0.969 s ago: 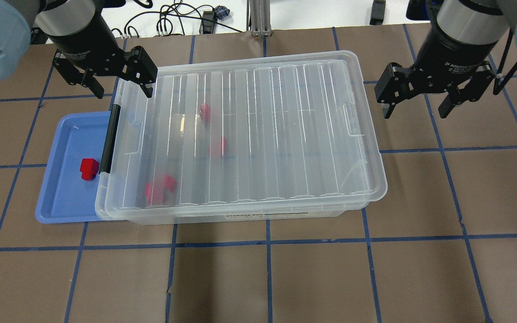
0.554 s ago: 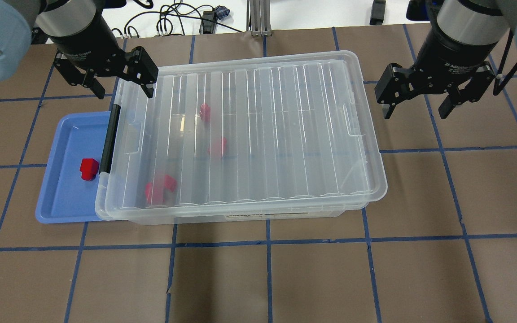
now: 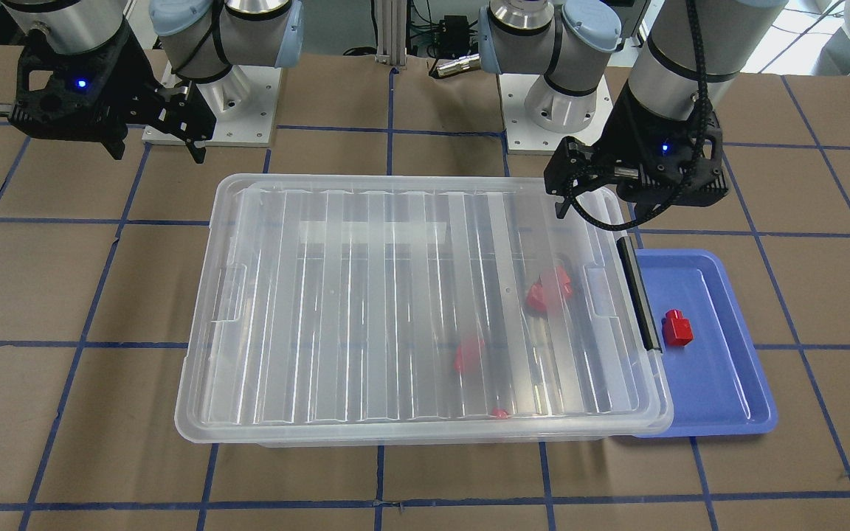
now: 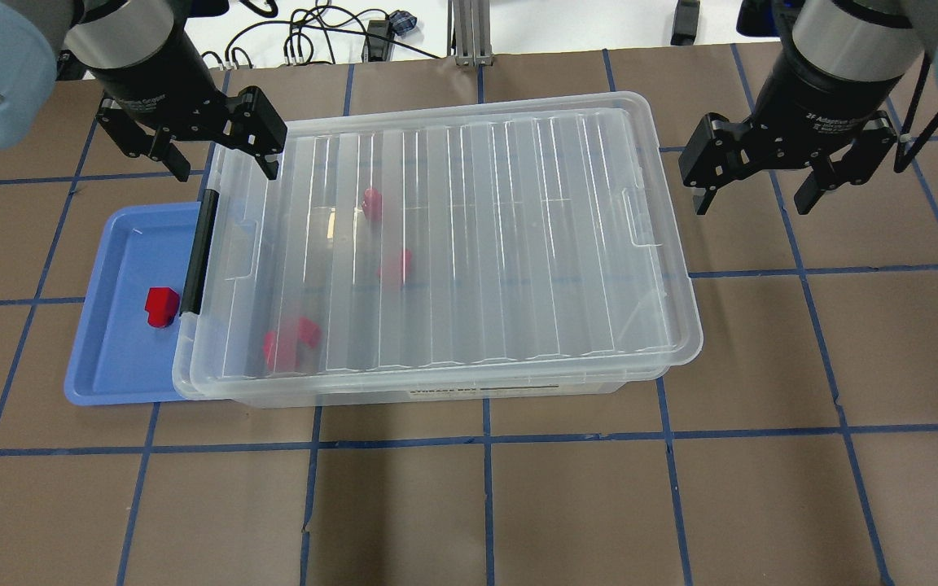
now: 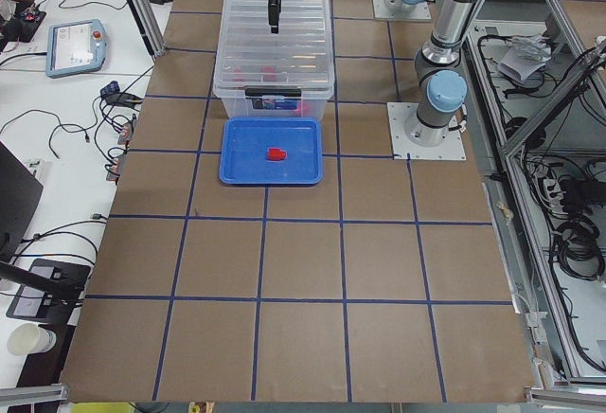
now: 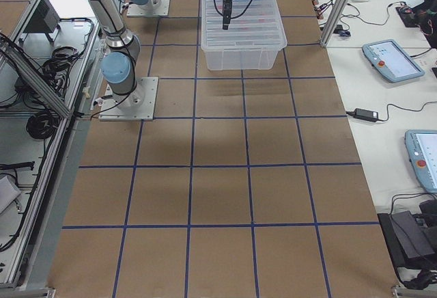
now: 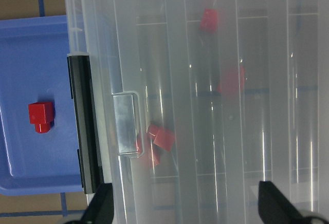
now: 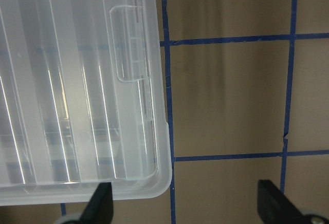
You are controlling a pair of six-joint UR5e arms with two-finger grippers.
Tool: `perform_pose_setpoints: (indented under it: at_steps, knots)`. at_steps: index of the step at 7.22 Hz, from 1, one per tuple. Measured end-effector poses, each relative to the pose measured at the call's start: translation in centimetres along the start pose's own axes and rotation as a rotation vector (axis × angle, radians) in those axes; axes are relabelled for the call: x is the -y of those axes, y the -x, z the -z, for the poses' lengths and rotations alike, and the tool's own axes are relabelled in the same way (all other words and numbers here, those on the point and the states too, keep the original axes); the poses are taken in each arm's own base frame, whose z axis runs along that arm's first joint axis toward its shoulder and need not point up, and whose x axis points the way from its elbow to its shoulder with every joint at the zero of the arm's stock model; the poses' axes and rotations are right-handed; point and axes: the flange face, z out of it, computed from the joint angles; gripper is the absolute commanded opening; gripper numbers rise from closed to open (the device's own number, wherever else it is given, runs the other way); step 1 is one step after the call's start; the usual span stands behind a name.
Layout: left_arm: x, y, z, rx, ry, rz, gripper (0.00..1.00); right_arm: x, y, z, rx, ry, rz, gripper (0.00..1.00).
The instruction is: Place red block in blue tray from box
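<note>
Sitting in blue tray (image 4: pixel 111 366): 1 red block (image 4: pixel 161 306); lidded box (image 4: pixel 518 244) holds other red pieces (image 4: pixel 290 342); left fingers (image 4: pixel 267 159), right fingers (image 4: pixel 697 175) apart.

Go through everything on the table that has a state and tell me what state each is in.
box: lid on.
red block: lying in the blue tray, not gripped.
blue tray: holds that one block.
left claw: open, empty, above the box's latch end.
right claw: open, empty, beyond the box's other end.
other red pieces: inside the box.

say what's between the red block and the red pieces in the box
Left wrist view: the black latch handle and clear end wall of the box.
</note>
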Motion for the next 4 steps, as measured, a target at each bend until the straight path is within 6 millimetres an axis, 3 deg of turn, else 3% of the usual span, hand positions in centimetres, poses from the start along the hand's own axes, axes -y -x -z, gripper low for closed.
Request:
perform_pose_setpoints:
  at_steps: [4]
  knots:
    - [-0.1,0.25,0.23,0.004,-0.005,0.004,1.0,-0.28,-0.04,0.23,-0.002,-0.002,-0.001,1.0]
